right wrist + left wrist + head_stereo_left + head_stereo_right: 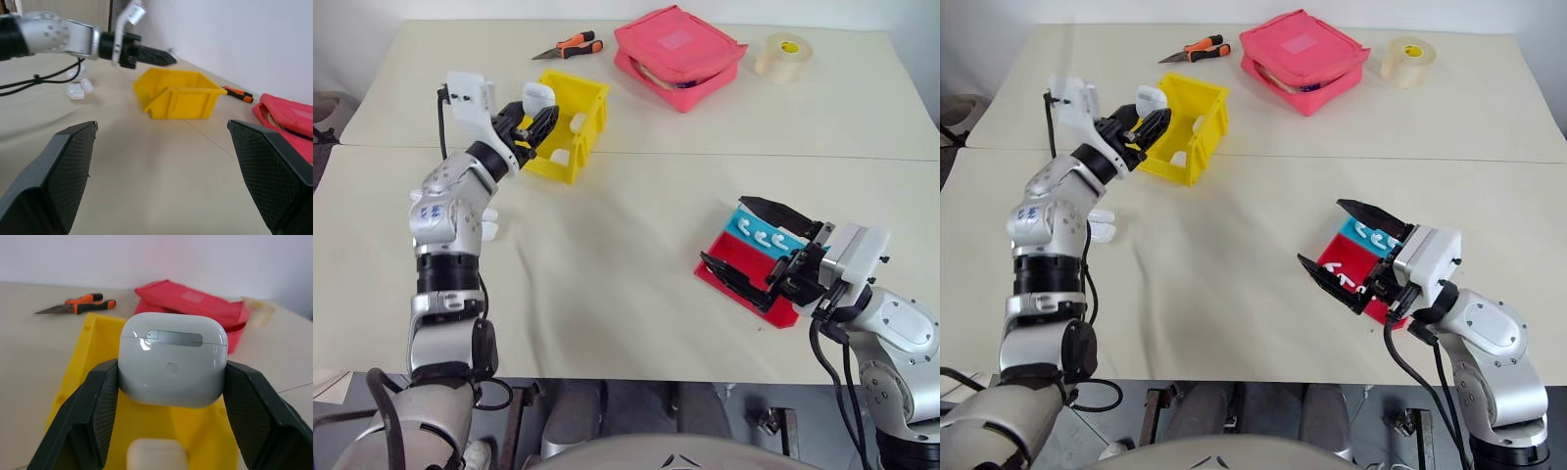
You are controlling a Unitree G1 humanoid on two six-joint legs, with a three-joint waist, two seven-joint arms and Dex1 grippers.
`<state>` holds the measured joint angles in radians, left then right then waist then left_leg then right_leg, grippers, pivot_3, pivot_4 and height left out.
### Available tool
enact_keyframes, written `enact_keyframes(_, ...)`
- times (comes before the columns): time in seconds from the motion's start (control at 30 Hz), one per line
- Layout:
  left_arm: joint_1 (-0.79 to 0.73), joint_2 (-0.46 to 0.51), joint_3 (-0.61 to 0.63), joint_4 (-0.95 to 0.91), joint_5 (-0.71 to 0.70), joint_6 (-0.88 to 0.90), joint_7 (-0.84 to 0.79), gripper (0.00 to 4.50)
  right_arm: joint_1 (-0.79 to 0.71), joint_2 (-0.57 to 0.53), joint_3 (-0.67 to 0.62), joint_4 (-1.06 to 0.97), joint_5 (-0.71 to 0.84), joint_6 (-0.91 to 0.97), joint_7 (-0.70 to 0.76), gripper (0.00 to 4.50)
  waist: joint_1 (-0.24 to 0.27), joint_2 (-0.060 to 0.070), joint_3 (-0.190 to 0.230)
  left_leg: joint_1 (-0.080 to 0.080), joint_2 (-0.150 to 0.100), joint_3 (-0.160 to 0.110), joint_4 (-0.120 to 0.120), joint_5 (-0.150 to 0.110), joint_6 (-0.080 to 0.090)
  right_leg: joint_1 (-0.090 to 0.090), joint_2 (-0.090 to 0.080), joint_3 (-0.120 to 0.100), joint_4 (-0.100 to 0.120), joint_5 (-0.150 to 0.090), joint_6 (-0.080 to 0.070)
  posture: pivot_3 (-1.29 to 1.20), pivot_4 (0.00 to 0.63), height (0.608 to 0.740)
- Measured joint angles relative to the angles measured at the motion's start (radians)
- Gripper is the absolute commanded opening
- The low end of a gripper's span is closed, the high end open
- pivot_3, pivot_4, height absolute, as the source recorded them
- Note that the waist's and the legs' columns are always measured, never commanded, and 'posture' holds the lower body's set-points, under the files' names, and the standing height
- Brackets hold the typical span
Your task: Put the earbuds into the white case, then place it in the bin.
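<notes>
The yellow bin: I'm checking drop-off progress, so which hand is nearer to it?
Left. The left hand, shut on the white case, is at the yellow bin. The right hand is open over the red-and-blue tray, well away.

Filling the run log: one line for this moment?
left gripper: shut on white case | over bin | right gripper: open
</notes>
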<state>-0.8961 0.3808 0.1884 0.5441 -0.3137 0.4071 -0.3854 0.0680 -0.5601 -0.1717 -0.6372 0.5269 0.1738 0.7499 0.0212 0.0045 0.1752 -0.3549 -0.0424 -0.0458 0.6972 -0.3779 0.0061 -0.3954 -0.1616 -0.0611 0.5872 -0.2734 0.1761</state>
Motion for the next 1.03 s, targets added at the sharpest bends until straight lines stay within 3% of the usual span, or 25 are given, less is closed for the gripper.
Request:
enact_keyframes(0.17, -0.076, 0.000, -0.032, 0.169, 0.051, 0.004, 0.001, 4.43, -0.012, -0.001, 0.007, 0.000, -0.002, 0.005, -0.022, 4.50, -0.001, -0.001, 0.000, 0.000, 0.000, 0.001, 0.000, 0.000, 0.000, -0.001, 0.000, -0.001, 0.000, 0.000, 0.000, 0.00, 0.150, 0.740)
enact_keyframes(0.4, -0.025, 0.018, -0.030, 0.069, 0.038, -0.067, -0.130, 4.47, -0.008, -0.015, 0.006, -0.002, -0.001, 0.010, -0.034, 4.50, 0.000, -0.001, 0.000, 0.000, 0.001, 0.001, 0.001, 0.000, 0.000, -0.001, 0.000, -0.001, 0.001, 0.000, 0.000, 0.00, 0.150, 0.740)
enact_keyframes(0.6, 0.189, 0.140, -0.035, -0.165, 0.001, -0.100, -0.365, 4.47, 0.023, -0.072, -0.033, 0.013, 0.010, 0.012, 0.018, 4.50, -0.012, 0.000, 0.000, 0.000, 0.002, 0.001, 0.000, 0.000, -0.001, -0.001, 0.000, -0.001, 0.001, 0.000, 0.000, 0.00, 0.150, 0.740)
enact_keyframes(0.73, 0.385, 0.261, -0.049, -0.271, 0.005, -0.291, -0.576, 4.47, 0.075, -0.148, -0.084, 0.054, 0.044, 0.023, 0.109, 4.50, -0.018, 0.000, 0.000, 0.000, 0.002, 0.001, 0.000, -0.001, -0.001, -0.001, 0.000, -0.001, 0.000, 0.000, 0.000, 0.00, 0.150, 0.740)
enact_keyframes(0.87, 0.487, 0.271, -0.053, -0.323, -0.010, -0.496, -0.754, 4.47, 0.104, -0.182, -0.139, 0.103, 0.070, 0.022, 0.188, 4.50, 0.003, -0.001, 0.000, 0.000, 0.002, 0.000, 0.002, -0.001, -0.001, 0.001, -0.001, -0.002, 0.000, 0.000, -0.001, 0.00, 0.150, 0.740)
enact_keyframes(1.03, 0.556, 0.271, -0.062, -0.400, -0.050, -0.528, -0.836, 4.47, 0.138, -0.190, -0.175, 0.149, 0.084, 0.012, 0.264, 4.50, 0.003, 0.000, 0.000, 0.000, 0.002, 0.001, 0.002, -0.001, 0.000, 0.001, -0.001, -0.001, 0.000, 0.000, 0.000, 0.00, 0.150, 0.740)
